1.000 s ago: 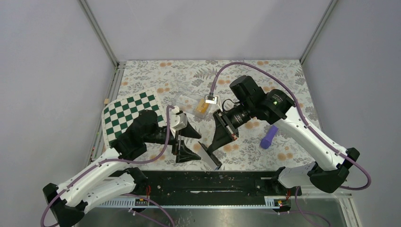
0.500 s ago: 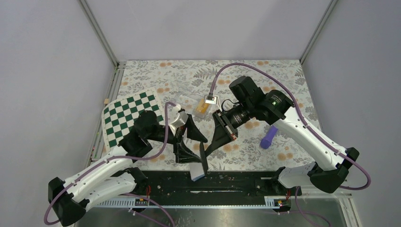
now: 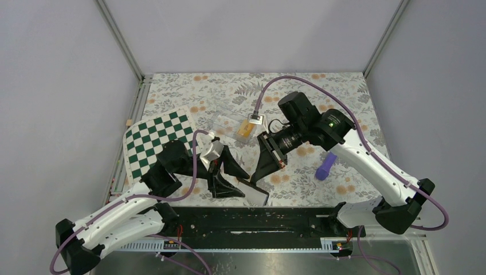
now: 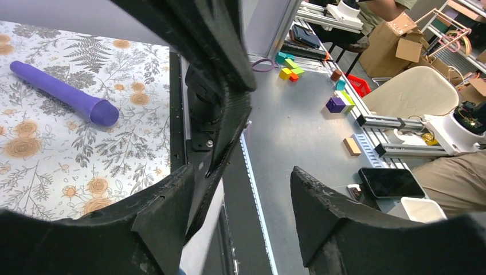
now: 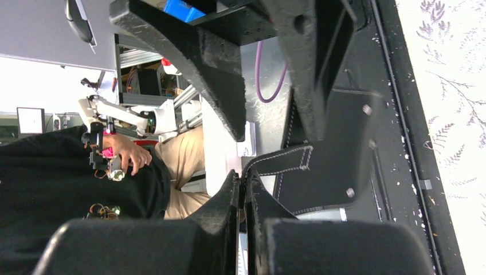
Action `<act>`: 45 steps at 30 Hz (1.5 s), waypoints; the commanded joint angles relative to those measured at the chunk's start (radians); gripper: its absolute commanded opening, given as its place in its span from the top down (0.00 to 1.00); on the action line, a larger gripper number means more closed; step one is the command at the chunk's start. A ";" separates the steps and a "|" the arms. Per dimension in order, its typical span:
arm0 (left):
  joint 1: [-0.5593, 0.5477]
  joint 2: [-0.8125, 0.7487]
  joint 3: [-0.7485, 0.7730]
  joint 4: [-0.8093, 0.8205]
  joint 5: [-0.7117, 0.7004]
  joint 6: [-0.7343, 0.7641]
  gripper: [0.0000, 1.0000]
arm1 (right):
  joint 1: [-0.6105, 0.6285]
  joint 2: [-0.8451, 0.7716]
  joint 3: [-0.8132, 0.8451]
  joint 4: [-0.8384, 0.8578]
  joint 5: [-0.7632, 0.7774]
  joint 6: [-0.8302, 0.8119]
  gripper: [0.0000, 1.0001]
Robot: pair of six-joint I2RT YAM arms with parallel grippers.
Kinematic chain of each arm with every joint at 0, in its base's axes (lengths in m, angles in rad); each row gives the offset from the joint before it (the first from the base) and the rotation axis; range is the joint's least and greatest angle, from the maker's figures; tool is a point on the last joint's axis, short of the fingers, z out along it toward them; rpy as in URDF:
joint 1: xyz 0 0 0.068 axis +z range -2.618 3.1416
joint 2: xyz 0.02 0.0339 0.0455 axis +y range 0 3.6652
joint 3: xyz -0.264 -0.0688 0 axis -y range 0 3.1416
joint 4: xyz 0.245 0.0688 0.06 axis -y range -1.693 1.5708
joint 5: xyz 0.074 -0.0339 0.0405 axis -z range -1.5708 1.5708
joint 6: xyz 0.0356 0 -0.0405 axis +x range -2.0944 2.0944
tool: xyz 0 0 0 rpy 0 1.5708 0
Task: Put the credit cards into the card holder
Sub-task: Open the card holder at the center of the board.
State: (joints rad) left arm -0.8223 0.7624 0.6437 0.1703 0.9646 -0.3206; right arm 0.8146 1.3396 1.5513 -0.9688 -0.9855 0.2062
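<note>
Both grippers (image 3: 243, 182) (image 3: 256, 179) raised, angled toward card holder (image 3: 256, 193)

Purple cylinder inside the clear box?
No, the purple cylinder lies on the floral mat, apart from the clear box.

High rear overview; close outward wrist views; card holder (image 3: 256, 195) shared with right.

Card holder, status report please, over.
Right gripper shut on card holder tab. Left gripper open beside it. Orange credit cards at clear box, not loaded. Purple cylinder well aside.
</note>
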 commanded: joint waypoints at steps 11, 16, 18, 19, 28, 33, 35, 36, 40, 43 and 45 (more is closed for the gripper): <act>-0.046 0.002 -0.031 0.087 -0.078 -0.027 0.72 | -0.048 -0.091 -0.145 0.320 -0.009 0.203 1.00; -0.047 0.025 0.000 0.002 -0.144 -0.027 1.00 | -0.054 -0.105 -0.177 0.359 0.039 0.236 0.94; -0.047 0.019 0.001 -0.013 -0.206 -0.050 1.00 | -0.063 -0.120 -0.184 0.359 0.083 0.240 0.75; -0.047 0.018 0.005 -0.025 -0.238 -0.060 1.00 | -0.068 -0.134 -0.192 0.360 0.112 0.240 0.68; -0.044 0.017 0.070 -0.066 -0.416 -0.222 1.00 | -0.110 -0.298 -0.323 0.360 0.256 0.196 0.04; -0.043 0.030 0.129 -0.065 -0.439 -0.292 1.00 | -0.109 -0.302 -0.362 0.401 0.179 0.207 0.03; -0.043 0.044 0.155 -0.065 -0.434 -0.316 1.00 | -0.110 -0.291 -0.373 0.437 0.153 0.226 0.03; -0.043 0.050 0.165 -0.065 -0.431 -0.325 1.00 | -0.109 -0.286 -0.378 0.455 0.142 0.237 0.04; -0.039 0.075 0.198 -0.053 -0.429 -0.371 1.00 | -0.094 -0.264 -0.384 0.511 0.127 0.262 0.06; -0.040 0.089 0.207 -0.033 -0.436 -0.404 1.00 | -0.079 -0.244 -0.401 0.582 0.102 0.306 0.21; -0.037 0.090 0.209 -0.027 -0.440 -0.407 1.00 | -0.071 -0.235 -0.410 0.608 0.096 0.325 0.35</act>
State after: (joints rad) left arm -0.8650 0.8478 0.8009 0.0700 0.5495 -0.6765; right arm 0.7227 1.0889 1.1564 -0.4808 -0.8345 0.4767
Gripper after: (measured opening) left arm 0.033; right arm 0.753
